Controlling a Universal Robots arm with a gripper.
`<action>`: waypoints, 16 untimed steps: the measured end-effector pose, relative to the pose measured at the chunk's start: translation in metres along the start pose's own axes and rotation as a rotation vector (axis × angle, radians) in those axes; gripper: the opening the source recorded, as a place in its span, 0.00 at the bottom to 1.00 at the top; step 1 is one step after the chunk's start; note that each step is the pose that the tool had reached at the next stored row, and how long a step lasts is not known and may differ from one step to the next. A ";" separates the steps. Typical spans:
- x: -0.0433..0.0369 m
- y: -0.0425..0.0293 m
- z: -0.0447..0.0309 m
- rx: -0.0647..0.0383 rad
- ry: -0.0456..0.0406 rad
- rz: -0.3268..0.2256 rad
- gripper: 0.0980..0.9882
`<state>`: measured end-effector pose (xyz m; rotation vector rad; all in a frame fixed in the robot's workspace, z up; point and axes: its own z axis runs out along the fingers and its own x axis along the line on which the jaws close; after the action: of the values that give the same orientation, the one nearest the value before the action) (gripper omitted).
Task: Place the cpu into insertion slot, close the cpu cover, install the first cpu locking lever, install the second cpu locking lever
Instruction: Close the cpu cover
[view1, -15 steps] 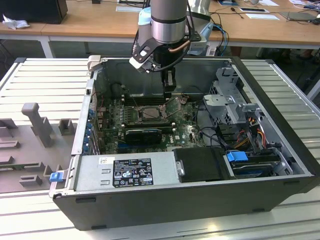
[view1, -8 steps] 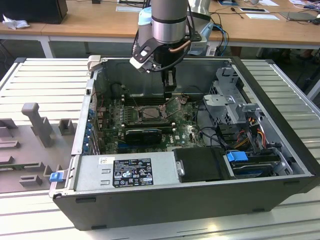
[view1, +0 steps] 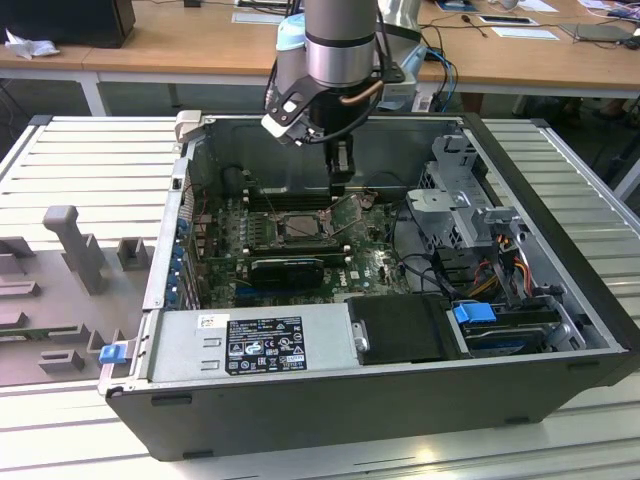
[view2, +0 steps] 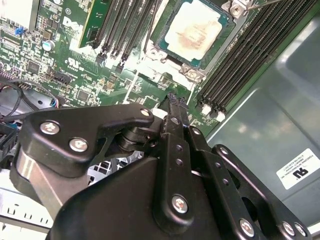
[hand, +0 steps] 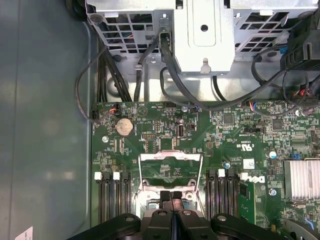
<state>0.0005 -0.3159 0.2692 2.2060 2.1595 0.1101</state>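
The cpu (view2: 192, 30) sits in the insertion slot (view2: 227, 25). Its pale metal top faces up and is uncovered, with a faint brownish smear across it, as the second wrist view shows. The slot belongs to the green motherboard (hand: 150, 125) inside an open computer case (view1: 300, 400), which lies on its side on a ribbed metal tabletop (view1: 90, 170).

The cpu cover (hand: 170, 156) is not closed. In the first wrist view its thin silver frame stands swung up off the slot, and the board shows through its cut-out centre. In the exterior view the cover (view1: 347, 213) leans up at the edge of the slot, toward the exterior view's right.

The claw (view1: 340, 185) hangs from the arm down into the case, just above the raised cover. Whether it touches the cover cannot be told. In both wrist views the two black fingers are pressed together with nothing pinched between them. In the first wrist view the claw (hand: 171, 194) sits at the near edge of the cover's frame. In the second wrist view its tip (view2: 173, 96) lies over bare board just off one corner of the slot, so the cpu is near it but apart from it.

Black memory slots (view2: 250, 50) flank the insertion slot. A grey drive cage (hand: 205, 30) with dark cables stands beyond the board.
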 end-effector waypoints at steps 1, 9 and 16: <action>0.0000 0.0008 0.0001 0.000 0.0000 0.000 0.01; 0.0003 0.0141 0.0024 0.000 0.0004 0.000 0.01; 0.0003 0.0258 0.0136 0.001 0.0001 0.000 0.01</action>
<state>0.0275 -0.3160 0.2579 2.2068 2.1600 0.1090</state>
